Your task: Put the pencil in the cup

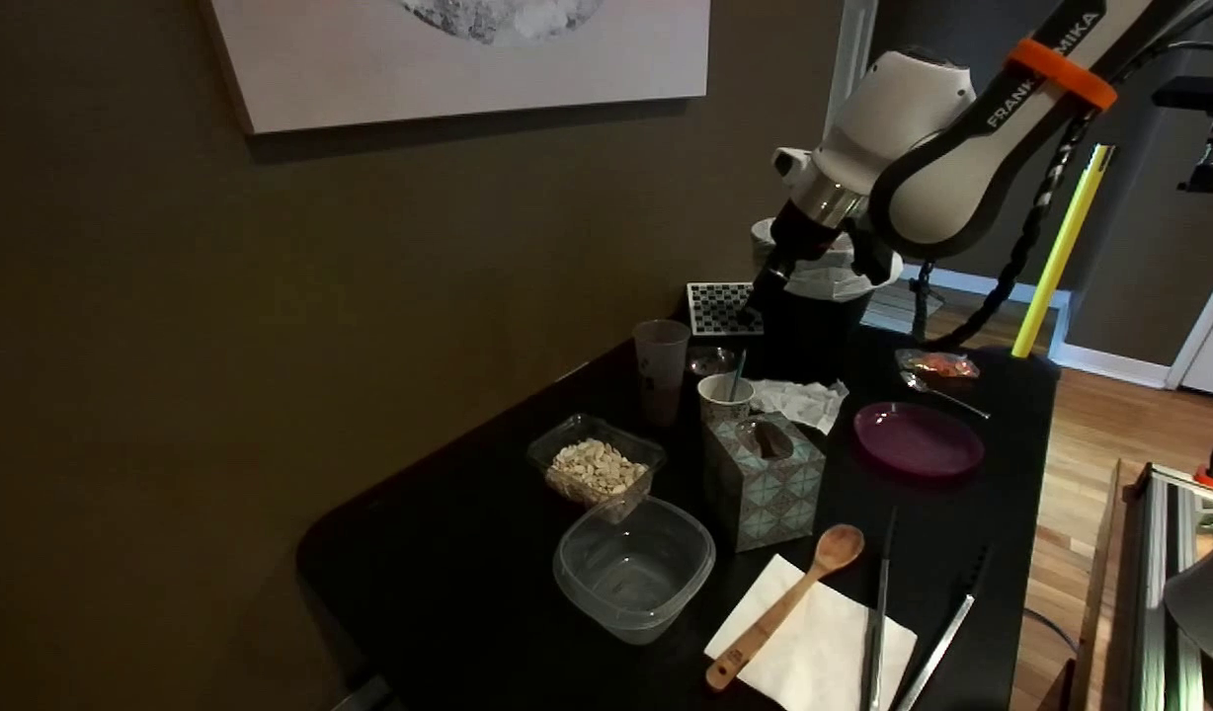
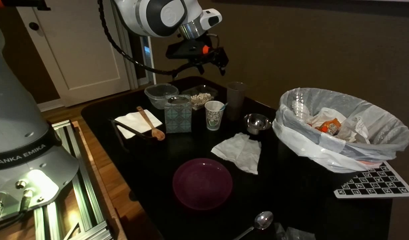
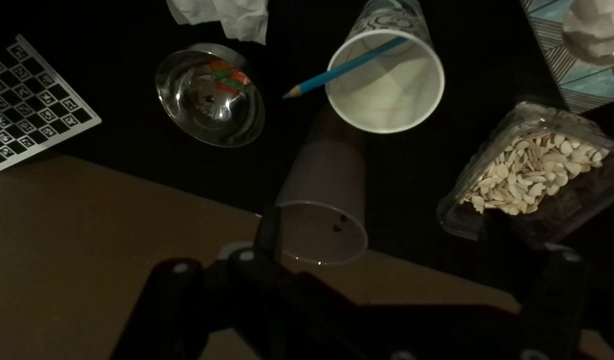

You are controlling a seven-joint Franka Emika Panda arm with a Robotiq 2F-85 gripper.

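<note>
The pencil is light blue and stands tilted inside the white patterned paper cup [image 3: 402,102], leaning on its rim. In the wrist view the sharpened end of the pencil [image 3: 344,68] sticks out past the rim and its other end is inside the cup. In both exterior views the pencil [image 1: 738,373] [image 2: 223,106] shows above the rim of the upright cup [image 1: 720,408] [image 2: 213,120]. My gripper [image 3: 382,216] is open with nothing between its fingers. It hangs in the air above the table, apart from the cup and pencil, and also shows in both exterior views [image 1: 752,308] [image 2: 211,70].
A tall translucent cup [image 3: 332,185] stands beside the paper cup. A metal bowl [image 2: 256,123], a sliced-nut container [image 1: 597,466], a tissue box [image 2: 178,116] and a clear tub [image 1: 634,568] are close by. A lined bin [image 2: 341,146] and purple plate [image 2: 202,184] stand farther off.
</note>
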